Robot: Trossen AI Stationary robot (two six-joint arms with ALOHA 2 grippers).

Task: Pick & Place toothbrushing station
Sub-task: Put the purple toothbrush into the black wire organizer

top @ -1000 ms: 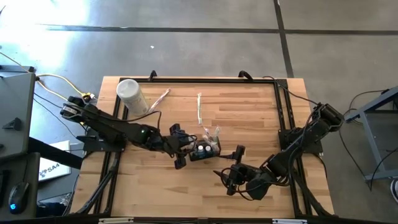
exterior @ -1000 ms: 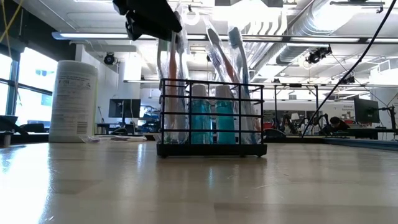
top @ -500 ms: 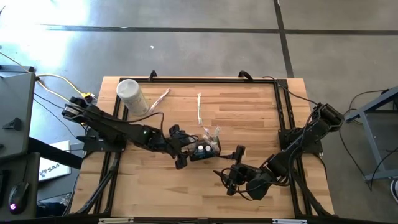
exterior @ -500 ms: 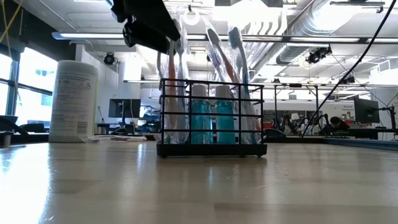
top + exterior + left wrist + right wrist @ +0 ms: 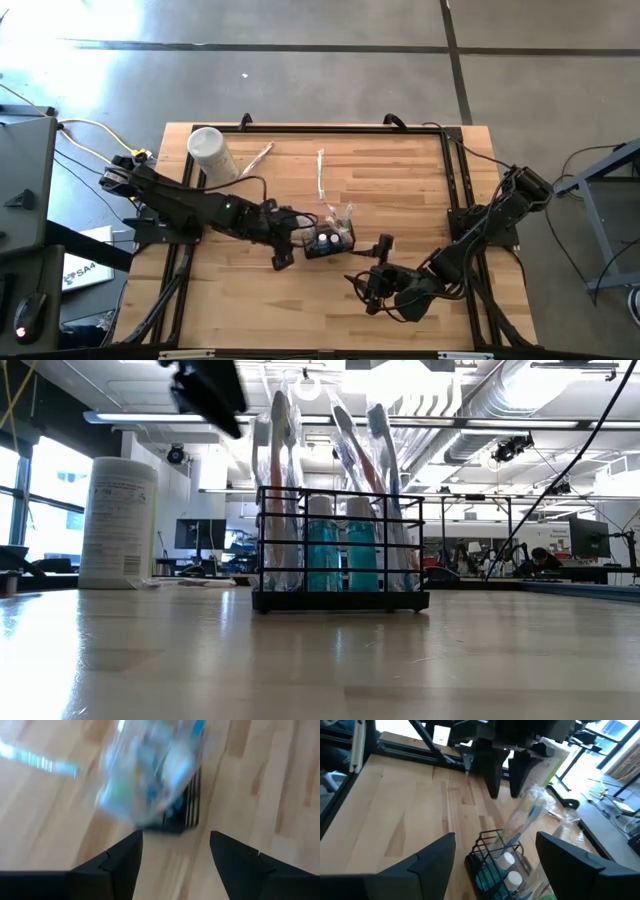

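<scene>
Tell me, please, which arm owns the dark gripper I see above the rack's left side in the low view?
Observer: That is the left gripper; from above it sits just left of the toothbrushing station.
Operator: Is it holding anything?
Observer: No; its wrist view shows the jaws apart with nothing between them.
Operator: Where is the other arm?
Observer: The right gripper waits nearer the table's front edge, jaws open, facing the toothbrushing station.

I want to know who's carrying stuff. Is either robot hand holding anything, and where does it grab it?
Nothing is held. The left gripper and right gripper are both open and empty.
</scene>
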